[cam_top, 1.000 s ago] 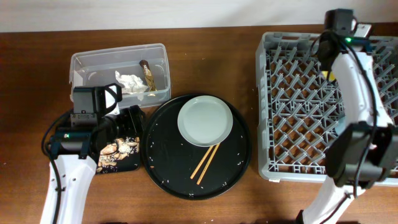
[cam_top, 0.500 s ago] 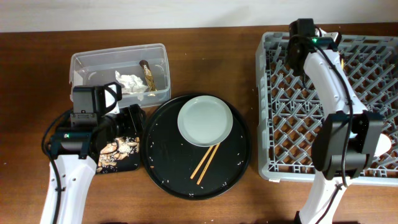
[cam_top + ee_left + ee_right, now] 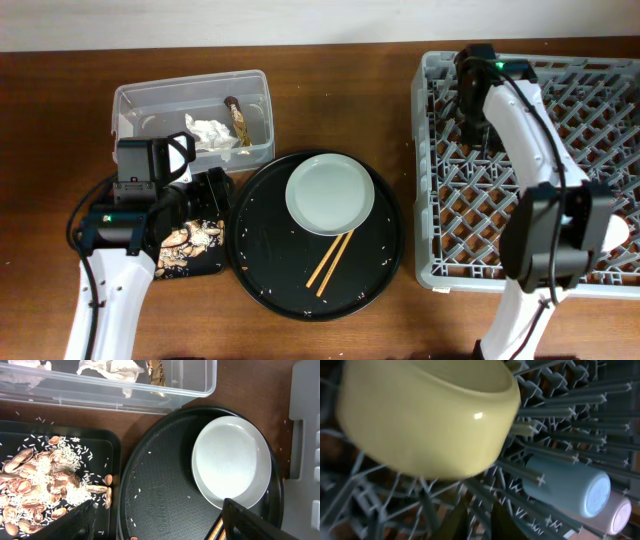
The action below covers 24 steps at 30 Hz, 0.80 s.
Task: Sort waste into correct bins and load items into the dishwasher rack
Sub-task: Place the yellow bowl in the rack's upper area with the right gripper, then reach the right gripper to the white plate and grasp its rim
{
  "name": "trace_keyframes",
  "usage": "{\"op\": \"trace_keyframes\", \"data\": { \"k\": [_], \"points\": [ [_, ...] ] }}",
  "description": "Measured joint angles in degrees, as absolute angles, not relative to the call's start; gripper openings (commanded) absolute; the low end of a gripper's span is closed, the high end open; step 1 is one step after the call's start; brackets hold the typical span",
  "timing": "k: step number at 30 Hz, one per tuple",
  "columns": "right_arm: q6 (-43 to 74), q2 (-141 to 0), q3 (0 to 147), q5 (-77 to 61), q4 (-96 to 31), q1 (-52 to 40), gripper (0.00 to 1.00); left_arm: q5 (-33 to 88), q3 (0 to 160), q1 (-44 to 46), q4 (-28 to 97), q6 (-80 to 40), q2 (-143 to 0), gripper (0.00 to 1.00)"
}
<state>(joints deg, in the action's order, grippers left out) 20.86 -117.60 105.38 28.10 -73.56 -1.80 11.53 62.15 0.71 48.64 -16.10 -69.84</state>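
The pale grey plate (image 3: 330, 194) and the wooden chopsticks (image 3: 333, 262) lie on the large round black tray (image 3: 270, 280). My left gripper (image 3: 155, 527) is open and empty, high up by that tray's left edge, beside the plate (image 3: 231, 462). The clear tub (image 3: 190, 95) holds white tissue (image 3: 210, 133) and the wrapper stick (image 3: 238, 120). The shallow black tray (image 3: 225, 262) holds food scraps (image 3: 30, 475). My right gripper (image 3: 480, 520) hangs over the grey rack (image 3: 440, 200), jaws nearly closed with nothing held. The yellow bowl (image 3: 425, 415), blue cup (image 3: 570, 487) and pink cup (image 3: 620, 515) rest among the pegs.
Rice grains are scattered over the round tray (image 3: 165, 485) and the shallow tray. The rack's upright pegs (image 3: 560, 415) stand close round my right fingers. Bare wooden table shows between the round tray and the rack.
My right arm has swung left across the rack, from its back middle to its back left part. The left arm has not moved.
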Motion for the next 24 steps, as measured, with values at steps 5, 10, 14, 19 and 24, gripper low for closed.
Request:
{"op": "trace_keyframes", "data": {
  "k": [5, 10, 14, 19, 24],
  "points": [
    [17.1, -108.22, 108.73, 12.51, -72.82, -2.42, 0.3, 11.51, 62.15, 0.71, 48.62, -16.1, -69.84, 0.8],
    [13.5, -107.42, 107.44, -3.79, -71.35, -9.69, 0.35, 11.49, 62.15, 0.71, 48.64, -16.1, -69.84, 0.81],
    [13.06, -110.15, 103.37, -7.46, -68.64, -17.17, 0.35, 11.29, 62.15, 0.71, 48.62, -16.1, -69.84, 0.82],
    [15.46, -114.69, 98.19, -7.25, -66.11, -20.84, 0.35, 11.27, 62.15, 0.71, 48.62, -16.1, -69.84, 0.85],
    [18.0, -116.03, 91.9, -7.03, -61.67, -20.84, 0.34, 11.27, 62.15, 0.71, 48.64, -16.1, -69.84, 0.85]
  ]
}}
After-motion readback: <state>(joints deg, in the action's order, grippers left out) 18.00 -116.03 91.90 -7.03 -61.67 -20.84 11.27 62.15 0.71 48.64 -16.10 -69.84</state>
